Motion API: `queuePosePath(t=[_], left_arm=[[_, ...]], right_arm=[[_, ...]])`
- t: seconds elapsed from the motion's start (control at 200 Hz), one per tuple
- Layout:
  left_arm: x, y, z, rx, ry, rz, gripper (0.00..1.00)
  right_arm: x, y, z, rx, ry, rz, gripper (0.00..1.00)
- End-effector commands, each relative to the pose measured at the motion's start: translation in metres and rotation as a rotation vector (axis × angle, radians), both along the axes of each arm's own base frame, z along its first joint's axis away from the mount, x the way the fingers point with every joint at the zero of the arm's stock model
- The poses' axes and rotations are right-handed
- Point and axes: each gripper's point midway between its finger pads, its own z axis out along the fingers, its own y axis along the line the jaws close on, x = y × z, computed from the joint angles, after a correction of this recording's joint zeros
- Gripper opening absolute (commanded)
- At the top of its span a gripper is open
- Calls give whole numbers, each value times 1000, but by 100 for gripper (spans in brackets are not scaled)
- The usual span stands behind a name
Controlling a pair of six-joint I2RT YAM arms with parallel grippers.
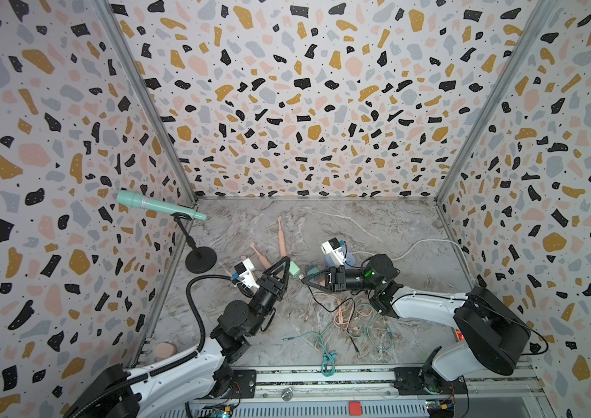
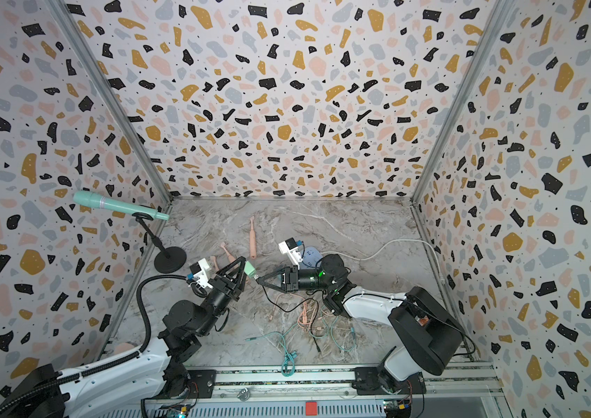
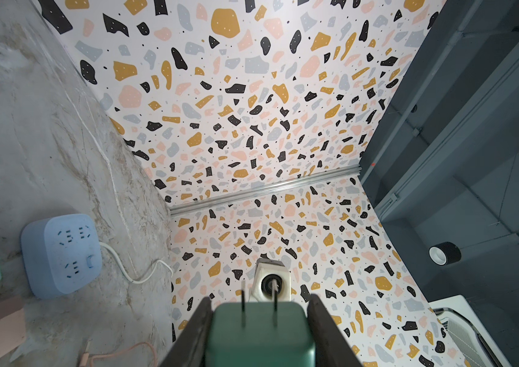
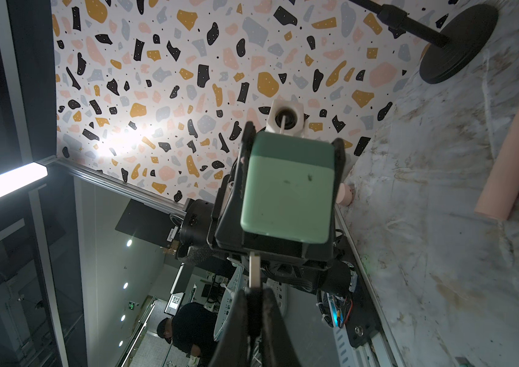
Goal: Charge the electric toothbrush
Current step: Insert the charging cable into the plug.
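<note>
Jaws are gripping on both arms: the left jaws are standing part-open, clamping a green charger block (image 3: 259, 330) by its sides, prongs pointing away, while the right jaws are pinching shut on a silver USB plug (image 4: 254, 268) just beside the block's pale end. A cable tangle (image 1: 344, 322) is lying on the marble bench (image 1: 377, 224); the pink toothbrush (image 1: 281, 239) is lying flat further back, near a blue power strip (image 3: 61, 254)

Pink toothbrush (image 1: 281, 237) lies flat nr table centre; green adapter (image 4: 287, 193) raised, USB plug (image 4: 254, 268) just beside it.
</note>
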Motion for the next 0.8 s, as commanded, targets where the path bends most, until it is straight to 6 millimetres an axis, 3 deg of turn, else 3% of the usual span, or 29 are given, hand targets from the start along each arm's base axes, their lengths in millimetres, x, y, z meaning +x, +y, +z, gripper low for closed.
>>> queuePosePath(t=[0.0, 0.796], left_arm=[[-5, 0, 14, -31, -59, -2, 0], [-10, 0, 10, -51, -55, 0, 0]], right_arm=[[-3, 2, 22, 43, -55, 19, 0], [7, 2, 11, 17, -29, -4, 0]])
